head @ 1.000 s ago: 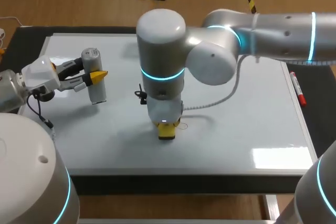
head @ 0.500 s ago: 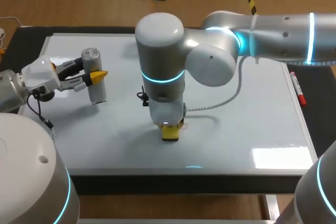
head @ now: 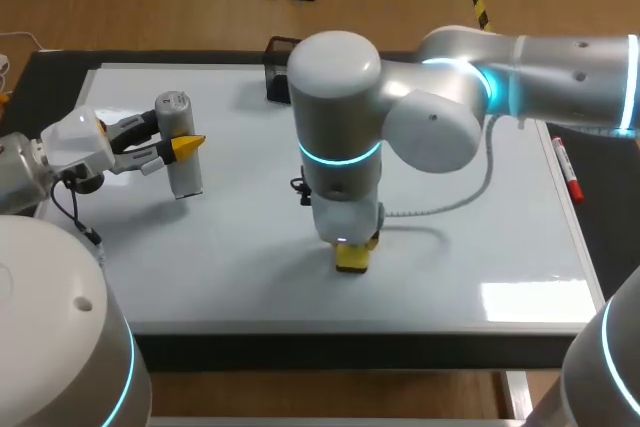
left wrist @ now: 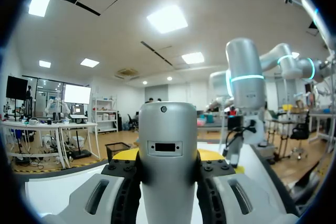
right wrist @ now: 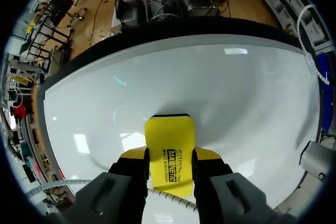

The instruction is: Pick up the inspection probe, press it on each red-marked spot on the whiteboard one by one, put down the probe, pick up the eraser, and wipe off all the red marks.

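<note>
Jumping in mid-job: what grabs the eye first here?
The bright yellow eraser, clamped in the right tool, down on the whiteboard near its front middle. Next, the silver probe, held upright in the left tool at the board's left side. No red marks show.

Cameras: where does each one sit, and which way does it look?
Head view: above and behind the robot, looking down on the whiteboard; both arms show.
Left wrist view: on the left wrist, looking level across the board; the left gripper holds the silver probe, right arm ahead.
Right wrist view: on the right wrist, looking down at the board; the right gripper holds the yellow eraser.
Shared: the head view also shows the probe and the eraser.
</note>
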You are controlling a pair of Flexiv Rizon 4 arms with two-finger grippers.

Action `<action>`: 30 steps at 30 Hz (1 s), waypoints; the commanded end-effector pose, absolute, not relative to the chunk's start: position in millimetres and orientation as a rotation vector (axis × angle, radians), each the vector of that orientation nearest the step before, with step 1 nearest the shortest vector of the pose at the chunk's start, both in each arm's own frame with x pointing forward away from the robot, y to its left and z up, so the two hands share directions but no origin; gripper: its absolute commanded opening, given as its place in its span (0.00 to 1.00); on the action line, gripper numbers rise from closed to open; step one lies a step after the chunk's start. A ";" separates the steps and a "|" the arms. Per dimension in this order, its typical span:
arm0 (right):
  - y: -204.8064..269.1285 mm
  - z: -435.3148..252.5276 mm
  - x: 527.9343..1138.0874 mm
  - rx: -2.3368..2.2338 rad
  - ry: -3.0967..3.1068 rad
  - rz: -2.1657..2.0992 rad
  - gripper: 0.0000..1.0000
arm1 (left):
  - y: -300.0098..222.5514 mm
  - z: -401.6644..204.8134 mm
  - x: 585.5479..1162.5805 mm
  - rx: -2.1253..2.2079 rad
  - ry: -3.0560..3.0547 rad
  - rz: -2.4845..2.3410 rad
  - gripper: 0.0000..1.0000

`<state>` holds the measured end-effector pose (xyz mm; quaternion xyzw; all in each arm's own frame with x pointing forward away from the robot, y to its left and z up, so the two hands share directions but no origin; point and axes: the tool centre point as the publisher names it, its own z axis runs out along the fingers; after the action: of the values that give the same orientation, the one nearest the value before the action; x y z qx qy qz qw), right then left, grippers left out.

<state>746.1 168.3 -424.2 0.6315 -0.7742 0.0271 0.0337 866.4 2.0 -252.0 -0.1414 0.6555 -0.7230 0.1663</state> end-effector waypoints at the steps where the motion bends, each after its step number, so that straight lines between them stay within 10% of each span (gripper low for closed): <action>1: 144.5 -429.9 745.3 1.945 -2.394 0.071 0.00 | 2.1 -250.9 865.8 -0.403 1.865 -2.058 0.00; 30: 142.3 -377.8 774.5 2.046 -2.339 0.206 0.00 | 2.1 -250.9 865.8 -0.403 1.865 -2.058 0.00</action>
<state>773.6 143.5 -379.7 0.6563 -0.7516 0.0652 0.0135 866.3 2.1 -251.9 -0.1414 0.6555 -0.7229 0.1663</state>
